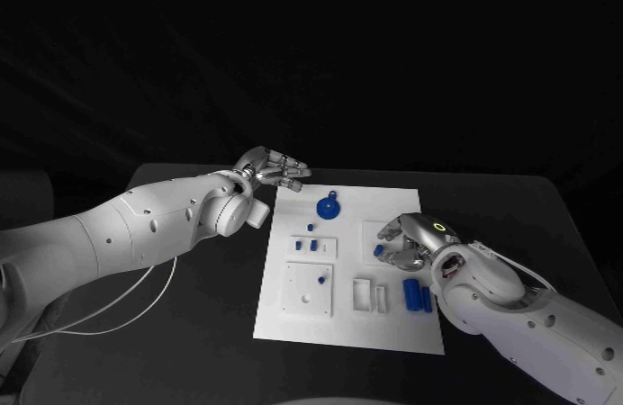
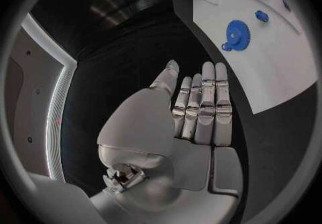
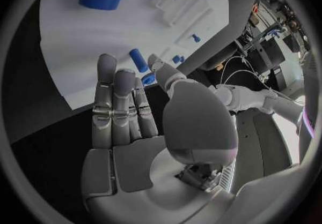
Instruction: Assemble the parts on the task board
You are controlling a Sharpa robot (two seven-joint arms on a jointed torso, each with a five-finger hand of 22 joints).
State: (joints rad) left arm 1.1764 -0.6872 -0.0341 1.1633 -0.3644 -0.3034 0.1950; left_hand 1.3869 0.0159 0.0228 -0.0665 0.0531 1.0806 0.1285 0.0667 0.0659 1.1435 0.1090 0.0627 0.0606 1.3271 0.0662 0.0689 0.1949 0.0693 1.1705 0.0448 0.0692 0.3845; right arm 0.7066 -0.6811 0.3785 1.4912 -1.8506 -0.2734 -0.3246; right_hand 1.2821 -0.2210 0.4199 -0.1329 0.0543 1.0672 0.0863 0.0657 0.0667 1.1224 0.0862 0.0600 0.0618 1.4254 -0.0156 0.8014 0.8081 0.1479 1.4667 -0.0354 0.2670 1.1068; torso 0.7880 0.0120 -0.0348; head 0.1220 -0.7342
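My left robot hand [image 1: 273, 168] hovers over the desk [image 1: 194, 297] just off the board's [image 1: 390, 328] far left corner, fingers straight, side by side, holding nothing. On the board I see the gear [image 1: 329, 208] near that corner, pegs [image 1: 305, 242] by the middle blocks and cylinders [image 1: 417, 294] near my right arm. My right robot hand [image 1: 409, 240] hangs over the board's right side, fingers extended and empty, so I judge no part is picked yet; next is lowering onto one.
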